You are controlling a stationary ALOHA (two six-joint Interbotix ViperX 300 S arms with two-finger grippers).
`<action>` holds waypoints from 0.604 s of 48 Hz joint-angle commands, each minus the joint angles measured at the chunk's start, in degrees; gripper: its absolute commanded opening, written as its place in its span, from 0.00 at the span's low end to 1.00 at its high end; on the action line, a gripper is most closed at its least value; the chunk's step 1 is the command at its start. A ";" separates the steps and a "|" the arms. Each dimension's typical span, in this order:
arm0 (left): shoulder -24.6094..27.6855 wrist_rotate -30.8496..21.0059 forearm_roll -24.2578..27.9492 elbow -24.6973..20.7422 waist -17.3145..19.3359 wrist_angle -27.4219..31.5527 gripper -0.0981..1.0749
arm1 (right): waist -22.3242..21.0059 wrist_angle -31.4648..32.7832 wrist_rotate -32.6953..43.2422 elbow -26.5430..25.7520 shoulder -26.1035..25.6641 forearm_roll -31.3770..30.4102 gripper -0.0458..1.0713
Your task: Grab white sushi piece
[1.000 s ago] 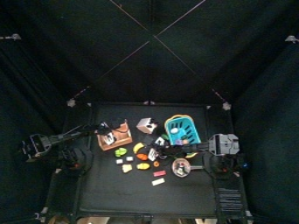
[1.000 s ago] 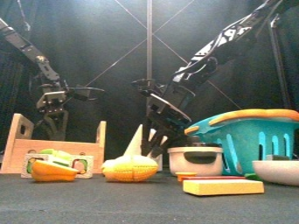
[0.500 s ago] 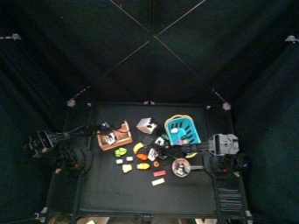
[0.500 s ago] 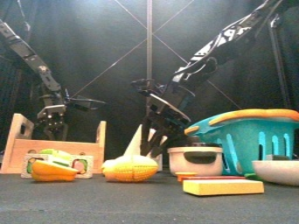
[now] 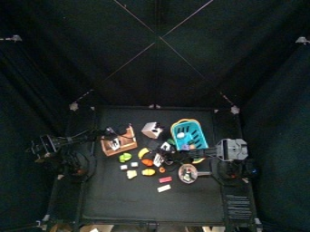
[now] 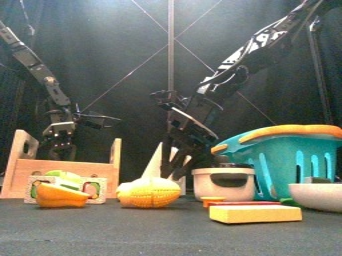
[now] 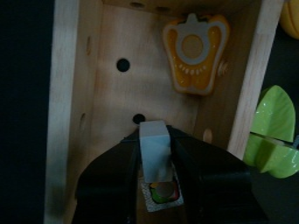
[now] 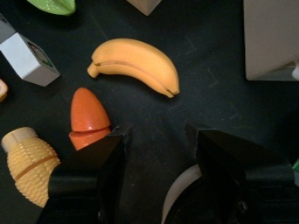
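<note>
Presently, the left hand (image 7: 156, 179) is down inside the wooden tray (image 7: 100, 96), its jaws standing on either side of the white sushi piece (image 7: 153, 150) and narrowed about it; whether the pads bear firmly on it cannot be judged from the wrist view. The sushi piece lies on the tray floor, apart from the orange bell pepper slice (image 7: 195, 52) at the tray's far end. In the front view this hand (image 6: 60, 131) hangs over the tray (image 6: 27, 160). The right hand (image 8: 158, 166) rests open above the table (image 8: 198, 105), near a banana (image 8: 135, 63) and a carrot (image 8: 86, 115). In my judgement, the closing should finish squarely across the piece's narrow sides, then the lift go straight up, clear of the tray walls.
</note>
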 commanded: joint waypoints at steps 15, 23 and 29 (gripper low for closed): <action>-2.90 0.09 0.00 -1.14 -0.18 -0.09 0.60 | 0.00 -0.18 0.09 -0.97 -1.05 -0.18 0.82; -2.99 0.09 0.00 -1.05 -0.18 -0.09 0.60 | 0.00 -0.18 0.09 -0.88 -1.14 -0.18 0.82; -3.08 0.18 0.09 -0.79 -0.26 0.00 0.60 | 0.09 -0.18 0.09 -0.79 -1.14 -0.18 0.82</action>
